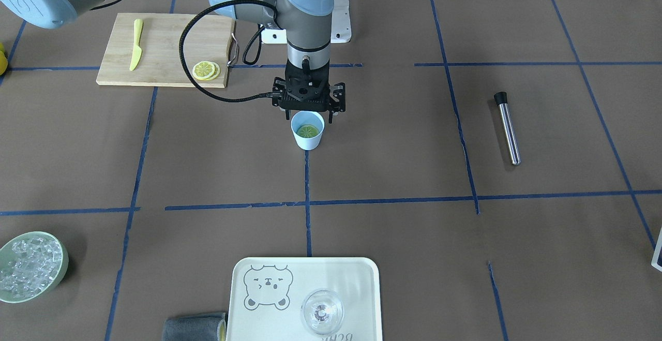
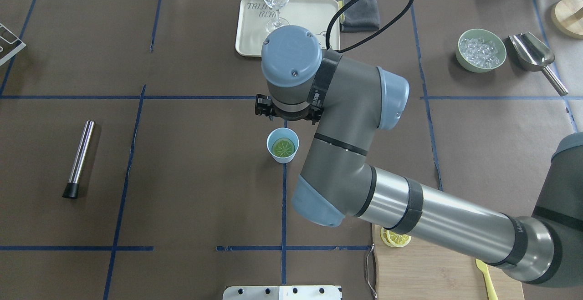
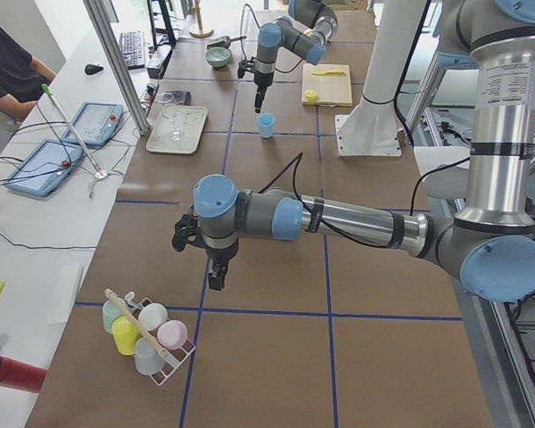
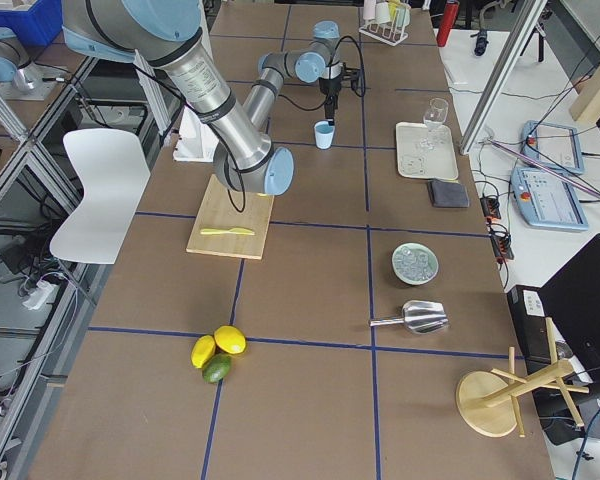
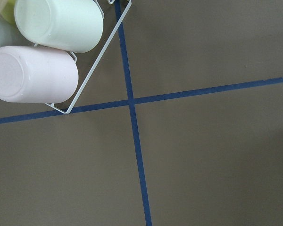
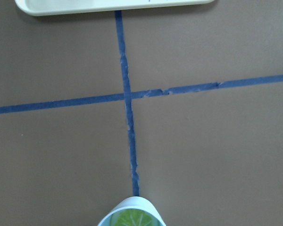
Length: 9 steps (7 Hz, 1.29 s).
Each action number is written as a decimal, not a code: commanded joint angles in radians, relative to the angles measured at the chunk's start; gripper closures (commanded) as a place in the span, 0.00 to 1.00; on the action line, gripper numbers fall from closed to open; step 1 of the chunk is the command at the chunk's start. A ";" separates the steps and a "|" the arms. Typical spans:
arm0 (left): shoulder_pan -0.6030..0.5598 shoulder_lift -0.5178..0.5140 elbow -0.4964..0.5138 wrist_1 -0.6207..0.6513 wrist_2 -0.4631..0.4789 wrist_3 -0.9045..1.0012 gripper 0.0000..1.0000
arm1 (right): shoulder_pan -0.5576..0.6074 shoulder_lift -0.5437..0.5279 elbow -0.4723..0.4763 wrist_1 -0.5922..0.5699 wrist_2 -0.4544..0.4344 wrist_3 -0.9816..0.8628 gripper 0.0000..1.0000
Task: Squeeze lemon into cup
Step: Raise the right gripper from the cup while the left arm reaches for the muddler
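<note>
The pale blue cup [image 1: 308, 143] stands upright on the brown table on a blue tape line. One lime slice [image 1: 307, 131] lies flat inside it, also seen in the overhead view [image 2: 283, 146]. My right gripper [image 1: 309, 114] hangs just above and behind the cup's rim, open and empty, with its fingers spread wider than the cup. Two lemon slices [image 1: 206, 70] lie on the cutting board. The cup's rim shows at the bottom of the right wrist view [image 6: 132, 214]. My left gripper [image 3: 216, 276] shows only in the exterior left view, far from the cup; it is open.
A wooden cutting board [image 1: 160, 46] holds a yellow plastic knife [image 1: 136, 43]. A steel muddler [image 1: 507, 126] lies to one side. A tray [image 1: 310, 273] carries a clear glass [image 1: 321, 311]. A green bowl of ice [image 1: 31, 266] and a grey cloth [image 1: 194, 328] are nearby. A wire rack of cups [image 3: 147, 343] stands below my left gripper.
</note>
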 commanded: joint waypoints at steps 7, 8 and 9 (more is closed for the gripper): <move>0.308 -0.284 0.048 0.509 0.036 -0.013 0.00 | 0.579 -0.465 0.286 -0.056 0.498 -0.749 0.00; 0.364 -0.284 0.072 0.506 0.010 -0.012 0.00 | 0.651 -0.501 0.285 -0.057 0.532 -0.834 0.00; 0.416 -0.284 0.102 0.490 -0.054 -0.012 0.00 | 0.700 -0.534 0.282 -0.057 0.540 -0.912 0.00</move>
